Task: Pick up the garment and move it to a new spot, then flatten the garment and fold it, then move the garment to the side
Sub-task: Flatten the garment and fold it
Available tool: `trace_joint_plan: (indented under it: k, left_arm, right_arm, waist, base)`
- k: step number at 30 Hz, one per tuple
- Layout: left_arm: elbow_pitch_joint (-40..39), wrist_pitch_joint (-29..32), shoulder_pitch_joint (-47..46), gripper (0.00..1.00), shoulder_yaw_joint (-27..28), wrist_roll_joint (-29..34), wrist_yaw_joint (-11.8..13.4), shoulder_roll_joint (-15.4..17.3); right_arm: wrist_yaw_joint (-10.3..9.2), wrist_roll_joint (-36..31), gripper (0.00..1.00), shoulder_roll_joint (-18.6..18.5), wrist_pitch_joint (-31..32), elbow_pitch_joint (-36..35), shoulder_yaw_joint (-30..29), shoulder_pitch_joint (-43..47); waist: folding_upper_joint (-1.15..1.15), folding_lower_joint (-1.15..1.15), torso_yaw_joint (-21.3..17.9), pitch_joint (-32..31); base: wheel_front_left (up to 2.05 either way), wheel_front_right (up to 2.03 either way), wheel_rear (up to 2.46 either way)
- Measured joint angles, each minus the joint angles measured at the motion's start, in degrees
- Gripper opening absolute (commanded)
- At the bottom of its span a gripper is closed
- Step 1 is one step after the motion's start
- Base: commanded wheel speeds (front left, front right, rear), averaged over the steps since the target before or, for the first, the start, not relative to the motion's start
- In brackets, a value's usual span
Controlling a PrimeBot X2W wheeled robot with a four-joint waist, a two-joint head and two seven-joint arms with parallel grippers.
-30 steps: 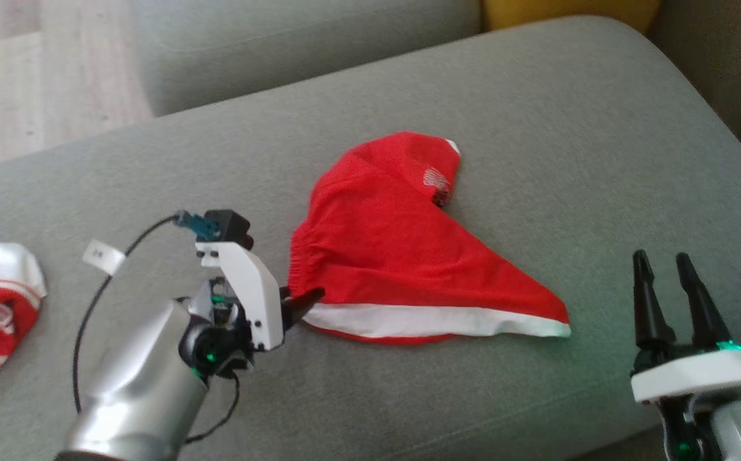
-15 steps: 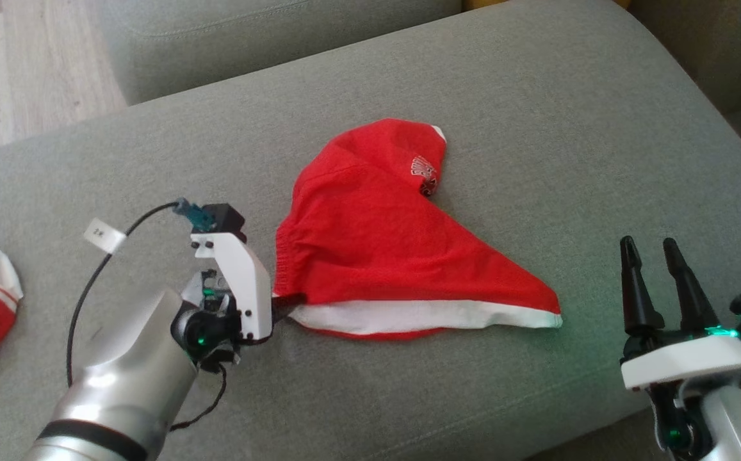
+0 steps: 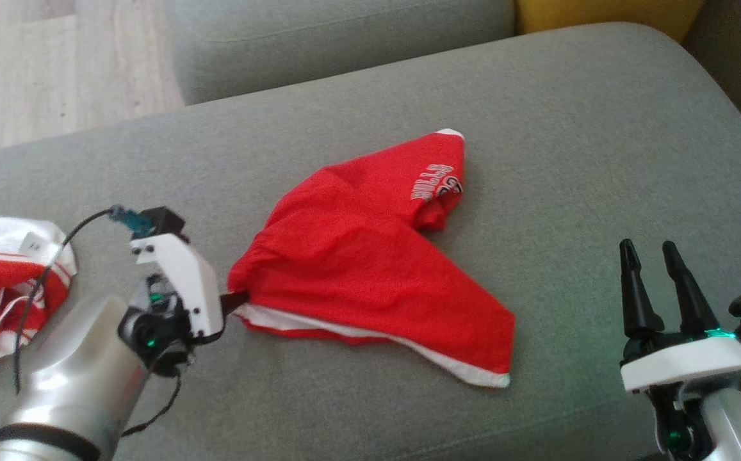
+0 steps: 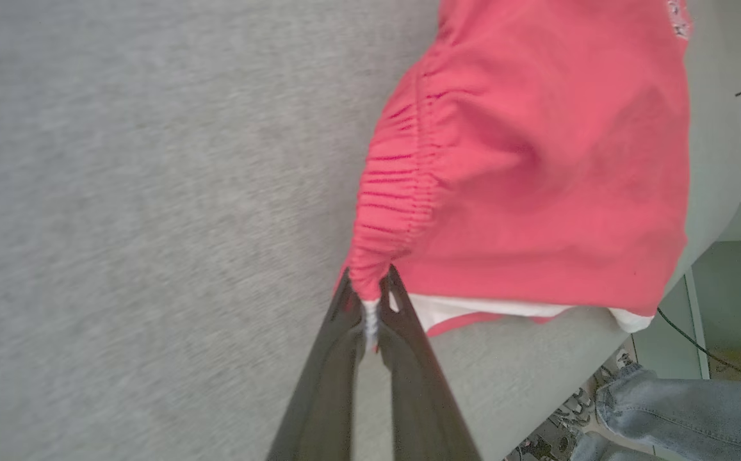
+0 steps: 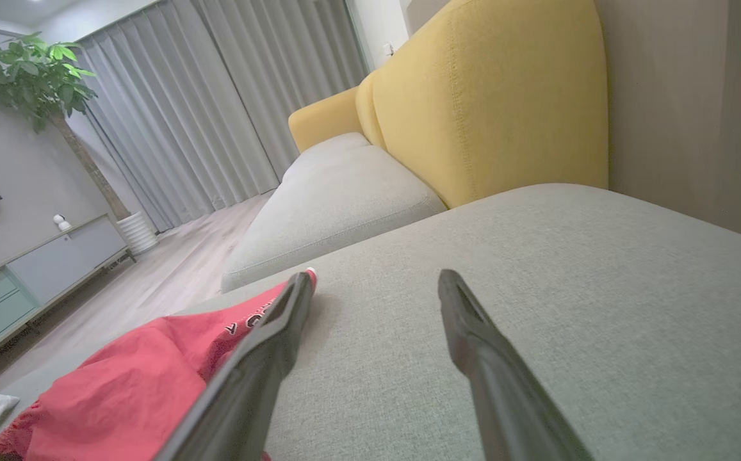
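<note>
Grey sofa (image 3: 601, 128) seat, wood floor beyond. The head camera shifted between frames, so changes are read from the cloth's own shape, not its place in the frame.

Change over the last second: the left hand (image 3: 234, 299) went from fingers apart at the edge of the red garment (image 3: 357, 269) to fingers pressed together on it. The waistband (image 4: 396, 192) end is now gathered to a point at the fingertips. The cloth is drawn out long toward that hand, the white hem trails to the lower right, and lettering near the far corner has turned up into view.

Meaning (judgement): the grasp is made and the garment is being dragged left along the seat. No lift, as most of the garment lies on the seat.

Left hand: pinching the waistband corner. The wrist view shows red and white fabric squeezed between the tips. It is a thin bite at the very edge and may slip if lifted fast.

Right hand (image 3: 647, 246): fingers spread, holding nothing, poised at the near right of the seat, well apart from the garment.

Garment: mid-seat, between the two hands. A second red-and-white cloth (image 3: 5, 282) lies far left, near the left arm, untouched.
</note>
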Motion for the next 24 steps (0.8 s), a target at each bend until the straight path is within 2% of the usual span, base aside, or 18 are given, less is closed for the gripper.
trace_joint_plan:
  k: [6,7,8,12,15,19,22,24]
  left_arm:
    - [2.4,-1.4,2.4,0.00,0.1,-1.2,0.0,1.8]
    - [2.5,-1.9,2.9,0.35,0.1,-1.2,0.0,2.1]
    - [2.5,-2.6,3.2,1.00,0.2,-1.3,0.0,2.2]
    - [1.0,-4.8,3.5,1.00,0.0,-2.4,0.0,2.2]
    - [-2.0,-8.3,3.5,1.00,-0.6,-0.8,0.0,2.8]
    - [-6.9,-18.2,3.5,1.00,-1.6,4.5,0.2,5.7]
    - [-12.1,-28.7,4.2,1.00,-0.5,8.6,3.3,6.9]
    - [-16.2,-35.7,6.1,1.00,0.3,10.9,6.4,6.9]
  right_arm:
    - [0.01,-0.1,1.00,0.0,0.6,-0.2,-0.1,0.1]
    - [0.01,-0.2,1.00,0.0,0.9,-0.2,-0.1,0.1]
    - [0.01,-0.2,1.00,0.0,1.1,-0.3,-0.1,0.1]
    - [0.00,-0.3,1.00,0.0,1.6,-0.5,-0.2,0.3]
    - [0.01,-0.7,1.00,0.1,1.6,-0.8,-0.3,1.0]
    - [0.00,-0.7,1.00,0.1,1.6,-1.0,-0.7,2.6]
    - [0.00,-1.0,1.00,0.2,1.5,-1.3,-1.0,2.8]
    - [0.01,-1.1,1.00,0.2,1.5,-1.5,-1.2,2.8]
  waist:
    - [0.00,0.00,2.2,-1.0]
    - [0.00,0.00,2.6,-1.2]
    - [0.00,0.00,2.8,-1.3]
    - [0.00,0.00,3.9,-1.9]
    - [0.00,0.00,4.6,-2.3]
    - [0.00,0.00,5.6,-2.8]
    - [0.00,0.00,6.4,-3.2]
    - [0.00,0.00,6.8,-3.4]
  base:
    - [0.00,0.00,0.00]
    - [0.00,0.00,0.00]
    - [0.00,0.00,0.00]
    - [0.00,0.00,0.00]
    - [0.00,0.00,0.00]
    - [0.00,0.00,0.00]
    - [0.00,0.00,0.00]
    - [0.00,0.00,0.00]
